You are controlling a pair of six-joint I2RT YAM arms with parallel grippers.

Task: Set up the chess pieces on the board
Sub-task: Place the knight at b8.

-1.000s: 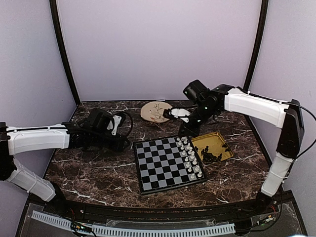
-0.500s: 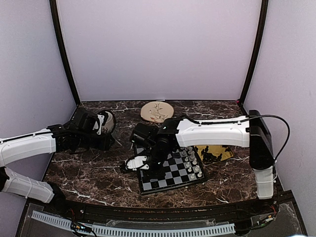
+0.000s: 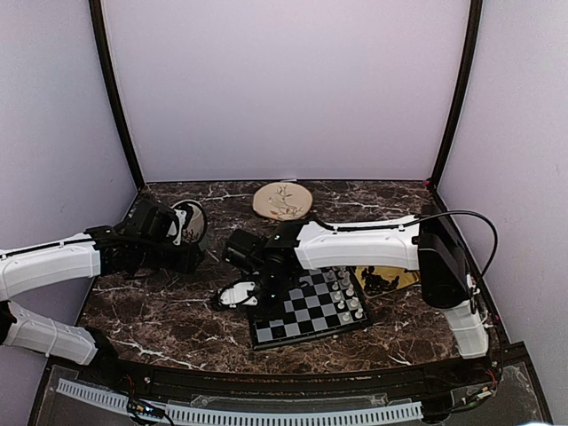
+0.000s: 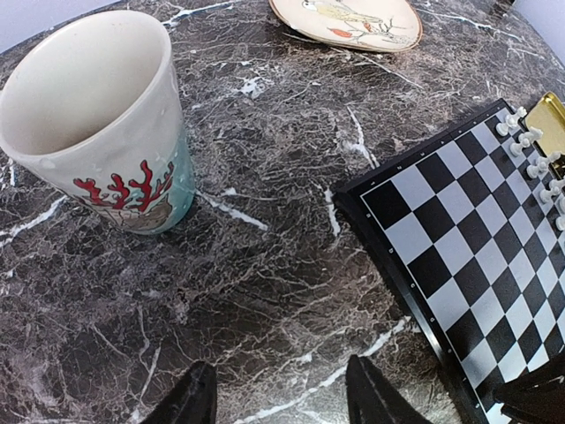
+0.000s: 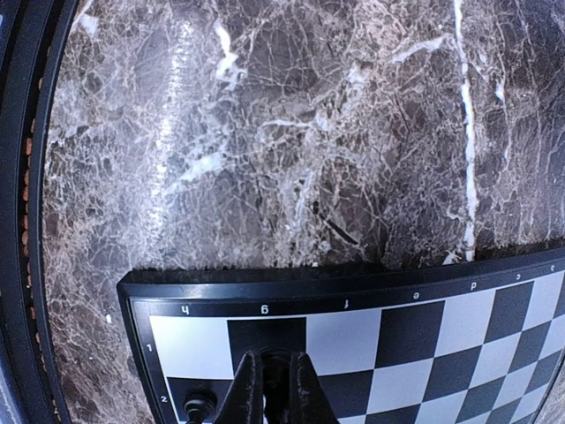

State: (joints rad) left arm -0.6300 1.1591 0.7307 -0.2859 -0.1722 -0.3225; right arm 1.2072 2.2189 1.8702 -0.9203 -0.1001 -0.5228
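Observation:
The board (image 3: 311, 302) lies at the table's centre, with white pieces (image 3: 342, 286) along its right side. My right gripper (image 3: 253, 295) is at the board's left edge. In the right wrist view it (image 5: 275, 389) is shut on a black chess piece (image 5: 276, 375) held over a black square in the board's (image 5: 415, 327) corner row. Another black piece (image 5: 199, 408) stands on the square beside it. More black pieces (image 3: 382, 282) lie in the yellow tray (image 3: 405, 277), partly hidden by the arm. My left gripper (image 4: 282, 402) is open and empty over bare marble, left of the board (image 4: 468, 247).
A painted cup (image 4: 97, 124) stands near the left gripper, also in the top view (image 3: 190, 220). A beige plate (image 3: 282, 201) lies at the back, also in the left wrist view (image 4: 349, 18). The table's dark raised rim (image 5: 35, 177) runs beside the board.
My right arm swung from the back near the plate to the board's left edge and is still moving there. My left arm drew back left towards the cup.

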